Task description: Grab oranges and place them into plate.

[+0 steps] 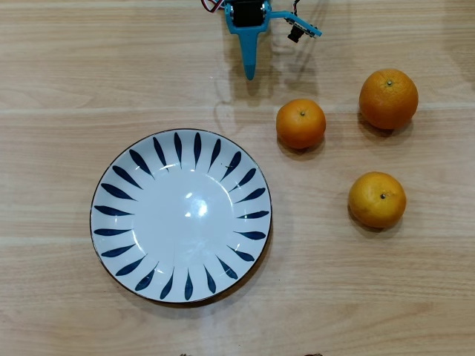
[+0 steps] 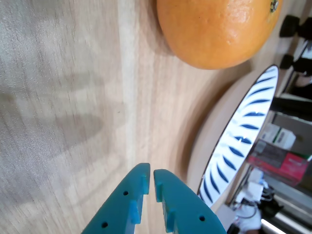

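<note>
Claw (image 2: 150, 181) nearly closed, empty, low over table (image 1: 59, 74). Must open wide or tips knock nearest orange (image 1: 300, 124) rolling, maybe off plate (image 1: 111, 230) side.

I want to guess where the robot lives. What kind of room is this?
Probably a home or hobby room, though it's hard to be sure. There's a pale wooden table, a painted plate and oranges like a kitchen, and the wrist view shows cluttered boxes behind.
</note>
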`<state>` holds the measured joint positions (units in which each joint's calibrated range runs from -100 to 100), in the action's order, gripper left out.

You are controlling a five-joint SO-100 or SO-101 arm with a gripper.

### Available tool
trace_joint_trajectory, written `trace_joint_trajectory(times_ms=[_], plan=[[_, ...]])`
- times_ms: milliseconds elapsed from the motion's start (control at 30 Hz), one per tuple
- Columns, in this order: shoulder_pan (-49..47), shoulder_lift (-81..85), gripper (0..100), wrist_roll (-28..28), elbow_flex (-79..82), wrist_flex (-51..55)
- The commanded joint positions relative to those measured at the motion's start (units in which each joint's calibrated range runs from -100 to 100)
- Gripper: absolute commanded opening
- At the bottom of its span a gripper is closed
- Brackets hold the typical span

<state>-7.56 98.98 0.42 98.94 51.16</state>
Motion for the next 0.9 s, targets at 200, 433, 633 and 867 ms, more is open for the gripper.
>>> trace_joint_trajectory(times_ms=[200, 433, 633, 867], plan=[[0.1, -1.0, 2, -0.1, -6.9, -0.2], [-2.8, -23.8, 2, 0.3, -33.3, 0.3], [-6.5, -46.9, 2, 0.4, -54.4, 8.1], [-11.9, -68.0, 2, 1.2, -77.8, 23.4]])
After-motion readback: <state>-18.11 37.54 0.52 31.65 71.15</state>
